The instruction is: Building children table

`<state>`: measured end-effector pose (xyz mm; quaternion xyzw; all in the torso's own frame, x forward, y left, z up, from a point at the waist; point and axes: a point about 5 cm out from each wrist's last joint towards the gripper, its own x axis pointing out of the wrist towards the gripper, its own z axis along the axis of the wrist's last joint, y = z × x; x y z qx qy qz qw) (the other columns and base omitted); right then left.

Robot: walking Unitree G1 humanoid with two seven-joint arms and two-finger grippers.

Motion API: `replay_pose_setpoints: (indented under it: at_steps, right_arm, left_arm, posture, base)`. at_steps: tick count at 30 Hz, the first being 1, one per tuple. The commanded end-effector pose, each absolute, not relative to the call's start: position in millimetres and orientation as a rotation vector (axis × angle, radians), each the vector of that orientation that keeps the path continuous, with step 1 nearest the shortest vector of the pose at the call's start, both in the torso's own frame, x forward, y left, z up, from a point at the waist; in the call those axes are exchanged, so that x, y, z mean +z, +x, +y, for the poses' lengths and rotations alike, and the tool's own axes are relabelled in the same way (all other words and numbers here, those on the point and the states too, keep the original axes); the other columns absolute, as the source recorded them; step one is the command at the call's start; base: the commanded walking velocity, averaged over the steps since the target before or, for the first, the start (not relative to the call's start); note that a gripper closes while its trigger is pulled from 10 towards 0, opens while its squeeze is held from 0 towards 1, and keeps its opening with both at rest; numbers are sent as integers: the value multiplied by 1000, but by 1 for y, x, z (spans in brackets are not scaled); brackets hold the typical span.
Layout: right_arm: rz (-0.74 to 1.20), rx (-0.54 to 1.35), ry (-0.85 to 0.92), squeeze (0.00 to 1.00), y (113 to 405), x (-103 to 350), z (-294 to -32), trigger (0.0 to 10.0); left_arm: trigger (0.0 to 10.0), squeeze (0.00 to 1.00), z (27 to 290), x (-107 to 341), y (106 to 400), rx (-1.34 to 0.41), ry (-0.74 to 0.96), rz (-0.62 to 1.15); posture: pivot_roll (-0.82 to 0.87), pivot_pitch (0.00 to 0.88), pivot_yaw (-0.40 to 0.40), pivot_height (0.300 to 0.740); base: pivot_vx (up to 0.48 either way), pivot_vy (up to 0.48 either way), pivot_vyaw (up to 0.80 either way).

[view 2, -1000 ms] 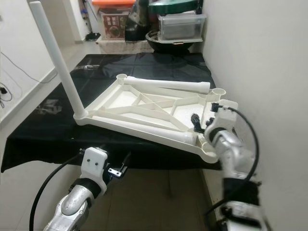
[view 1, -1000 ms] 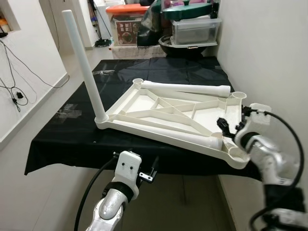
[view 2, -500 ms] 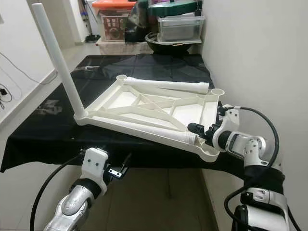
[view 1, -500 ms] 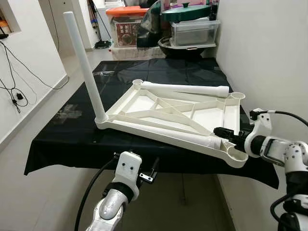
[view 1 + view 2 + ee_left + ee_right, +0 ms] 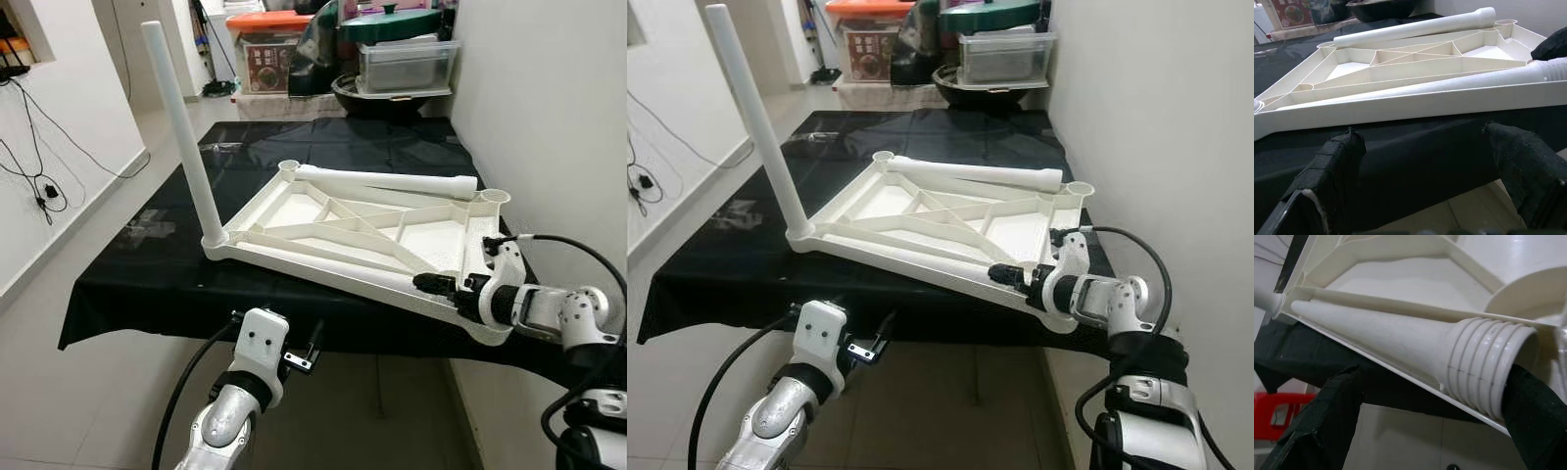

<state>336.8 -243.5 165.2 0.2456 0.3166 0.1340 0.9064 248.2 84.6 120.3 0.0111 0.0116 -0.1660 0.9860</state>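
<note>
White plastic everywhere here: the table top (image 5: 353,230) lies upside down on a black cloth (image 5: 147,284), ribs up, with round sockets at its corners. One leg (image 5: 181,137) stands upright in the near-left socket, another leg (image 5: 392,180) lies loose along the far edge, and a third loose leg (image 5: 1400,345) lies along the near edge, its ribbed, threaded end sitting right between the jaws of the right gripper (image 5: 438,285). Those jaws are spread wide around that end, one soft black finger (image 5: 1317,421) on the outer side and the other tucked by the mouth, not yet squeezing it as far as I can tell. The empty socket (image 5: 1528,289) sits just beyond the jaws. My worry is that the leg is smooth, hard and tapered, so a pinch on the slick cone instead of the ridges could squirt it out and roll it off the near edge. The top also overhangs the cloth's edge at that corner, so a sideways shove could slide the light frame on the fabric and tip the standing leg. The left gripper (image 5: 1420,161) hangs low in front of the cloth, jaws wide with nothing between them, so it's not bracing anything if the frame shifts.
</note>
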Motion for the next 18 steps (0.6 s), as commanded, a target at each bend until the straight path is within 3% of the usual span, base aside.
replay_pose_setpoints:
  at_steps: [1, 5, 18]
  right_arm:
    - [654, 358, 564, 0, 339, 167, -232, 10000]
    - [584, 431, 652, 0, 344, 176, -226, 10000]
    - [525, 558, 654, 0, 346, 182, -225, 10000]
  left_arm:
    - [10000, 0, 85, 119, 247, -333, 24, 38]
    - [10000, 0, 86, 118, 247, -332, 25, 40]
    - [10000, 0, 86, 117, 248, -328, 29, 42]
  posture:
    - [-23, 24, 11, 740]
    - [-20, 26, 12, 740]
    - [-20, 27, 9, 740]
  base:
    - [0, 0, 0]
    - [0, 0, 0]
    - [0, 0, 0]
